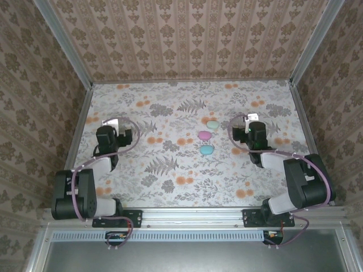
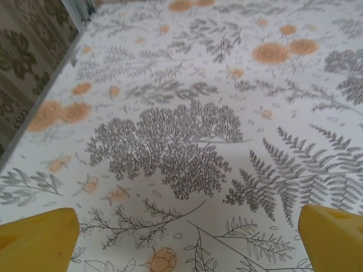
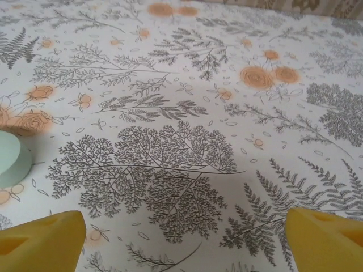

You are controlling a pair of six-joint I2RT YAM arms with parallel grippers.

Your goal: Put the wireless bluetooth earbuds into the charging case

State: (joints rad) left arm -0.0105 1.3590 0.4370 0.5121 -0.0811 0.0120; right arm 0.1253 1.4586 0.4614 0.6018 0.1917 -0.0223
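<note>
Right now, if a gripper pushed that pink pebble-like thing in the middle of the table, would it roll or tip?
The pink case looks low and rounded, so it would probably slide or spin rather than tip. Its curved shell might slip from a pinch. The mint case and blue case lie close, so a push could bump one.

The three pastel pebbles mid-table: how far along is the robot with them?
Done: the mint case, pink case and blue case lie in a row, seemingly closed; what is inside is hidden. In hand: nothing; both arms' jaws stand open and empty, away from them. Left: cannot tell from here.
</note>
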